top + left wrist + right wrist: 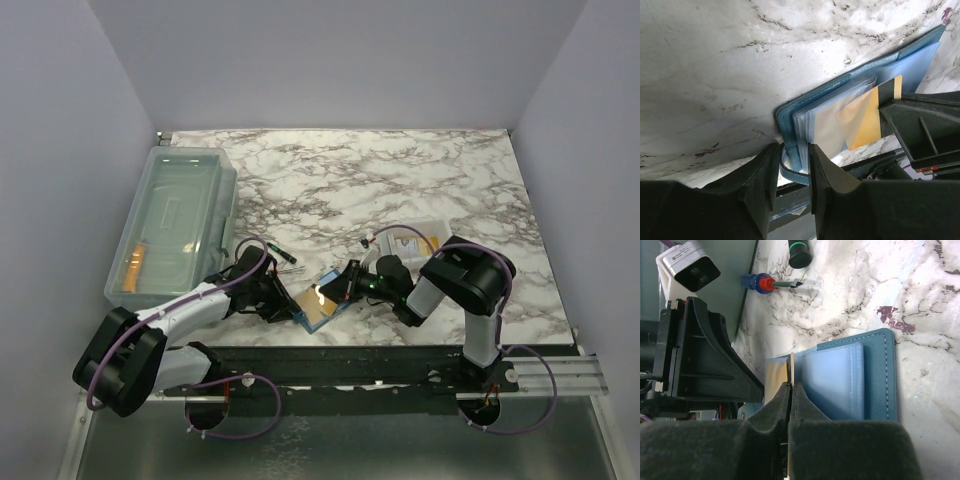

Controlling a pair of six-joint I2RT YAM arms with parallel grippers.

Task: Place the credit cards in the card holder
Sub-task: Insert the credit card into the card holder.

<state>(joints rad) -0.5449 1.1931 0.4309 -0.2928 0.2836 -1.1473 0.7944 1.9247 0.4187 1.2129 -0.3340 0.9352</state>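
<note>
Card holder position: the card holder (920,60) lies open on the marble table (400,180), close to its near edge and between the two arms.
Credit card position: the credit card (865,122) stands at the open side of the wallet, with its lower part behind the clear plastic sleeves (825,120).
Left gripper: the left gripper (793,150) has its fingers drawn in against the wallet's stitched corner, pinning it.
Right gripper: the right gripper (791,386) is pinched tight on the card, fingertips almost meeting.
Left wrist view only: shows the card's broad golden-orange face and the black stripe along its top end.
Right wrist view only: shows the card edge-on as a thin tan line, plus a screwdriver (760,283) and a black cylinder with a green ring (800,252) lying on the marble beyond the wallet.
Top view only: shows a clear bin (175,220) at the left and a white tray (418,238) behind the right arm.
Materials: wallet of grained teal with a stitched border, inner pocket pale blue and smooth, sleeves glossy and translucent. The card is rigid and flat, and the table is grey-veined white marble.
Edges: the wallet corner held by the left fingers is near the table's front lip.
Room: marble runs on past the wallet to the far wall. The two grippers sit close together over the wallet.
</note>
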